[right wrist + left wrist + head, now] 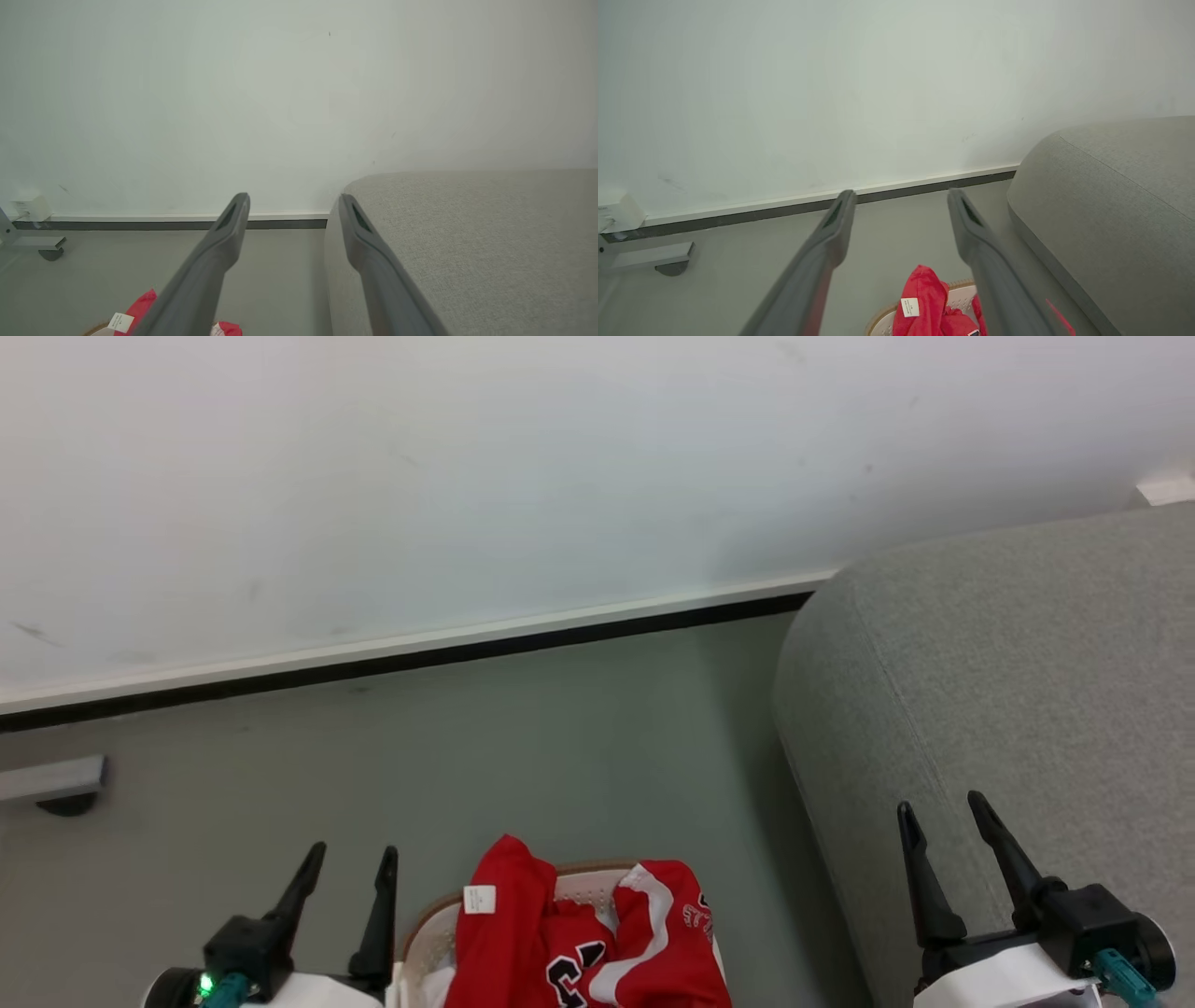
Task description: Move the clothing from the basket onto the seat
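**Red-and-white sports garments lie heaped at the bottom of our frame**

From the head camera we see the garments piled in a rounded white perforated plastic laundry basket with a brown rim, at bottom centre. The red cloth rises above the rim. A small white tag faces us on the left fold, and black-and-white lettering shows on the folds lower down and to the right. The basket stands on a grey-green floor, just beside the large light-grey fabric-upholstered sofa that takes up the right of the frame. Whether basket and sofa touch, we cannot tell.

Our left pincer, with its two long dark fingers, shows at lower left, just beside the basket's rim. Its fingers are spread and grasp nothing. Our right pincer shows at lower right against the sofa's rounded side, likewise released, with nothing between its fingers.

In each wrist view the two fingers rise well apart from the bottom edge. In the left wrist view the garments and the basket show low in the frame, beyond the fingers. In the right wrist view a scrap of red cloth with the tag sits at lower left, and the sofa spreads across the right.

A white wall crosses the upper frame, with a white baseboard over a dark strip at its foot. A grey metal foot juts in at the middle left edge.
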Motion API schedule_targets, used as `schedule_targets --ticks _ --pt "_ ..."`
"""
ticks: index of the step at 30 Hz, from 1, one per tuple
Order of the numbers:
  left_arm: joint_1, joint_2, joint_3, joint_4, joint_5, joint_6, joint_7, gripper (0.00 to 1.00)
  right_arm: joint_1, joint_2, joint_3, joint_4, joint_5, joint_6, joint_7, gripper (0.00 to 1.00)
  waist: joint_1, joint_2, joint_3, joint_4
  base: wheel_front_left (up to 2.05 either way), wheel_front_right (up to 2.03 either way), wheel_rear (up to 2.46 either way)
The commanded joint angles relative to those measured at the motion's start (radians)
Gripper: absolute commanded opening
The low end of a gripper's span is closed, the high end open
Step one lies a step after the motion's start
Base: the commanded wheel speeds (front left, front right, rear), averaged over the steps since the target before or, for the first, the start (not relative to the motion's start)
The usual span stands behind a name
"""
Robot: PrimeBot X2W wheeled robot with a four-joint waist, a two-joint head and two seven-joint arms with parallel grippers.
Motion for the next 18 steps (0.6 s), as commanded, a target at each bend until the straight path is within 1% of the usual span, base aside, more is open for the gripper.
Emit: schedule_targets --ticks 1,7,12,18 --pt "-0.014 0.010 -0.004 0.023 -0.001 -0.004 -0.001 1.00 -0.020 -0.002 -0.002 -0.005 0.007 -0.002 -0.007 1.00 -0.0001 0.0000 0.046 -0.051 0.00 0.00 0.00" --pt "-0.076 0.042 -0.045 0.170 -0.002 -0.014 -0.001 1.00 -0.039 -0.002 -0.010 -0.031 0.027 -0.002 -0.007 1.00 -0.0001 0.0000 0.117 -0.118 0.00 0.00 0.00" --pt "-0.160 0.075 -0.097 0.369 0.002 -0.017 0.011 1.00 -0.058 -0.002 -0.015 -0.055 0.055 -0.002 -0.007 1.00 -0.0001 0.0000 0.178 -0.164 0.00 0.00 0.00" --pt "-0.274 0.108 -0.194 0.587 -0.005 -0.018 0.073 1.00 -0.081 -0.002 -0.018 -0.090 0.097 -0.002 -0.007 1.00 -0.0001 0.0000 0.258 -0.211 0.00 0.00 0.00"
